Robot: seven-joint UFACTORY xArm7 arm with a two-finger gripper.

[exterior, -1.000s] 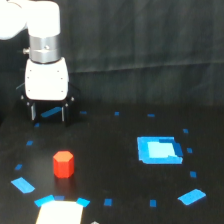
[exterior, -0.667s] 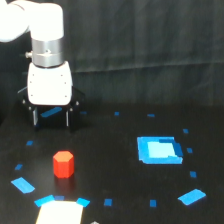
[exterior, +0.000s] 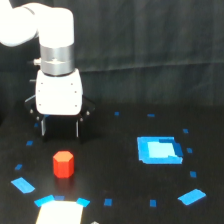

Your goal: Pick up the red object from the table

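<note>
The red object, a stubby red-orange block with a hexagonal top, stands on the black table at the exterior view's lower left. My gripper hangs from the white arm just behind and above it, its two dark fingers pointing down and spread apart with nothing between them. The block sits in front of the fingers, apart from them.
A bright blue rectangle lies on the table to the exterior view's right. Small blue tape pieces dot the surface. A pale patch with blue corners sits at the bottom edge. A black curtain hangs behind.
The arm has shifted toward the exterior view's right and come lower, so the gripper now hangs closer above the red object. The block itself has not moved.
</note>
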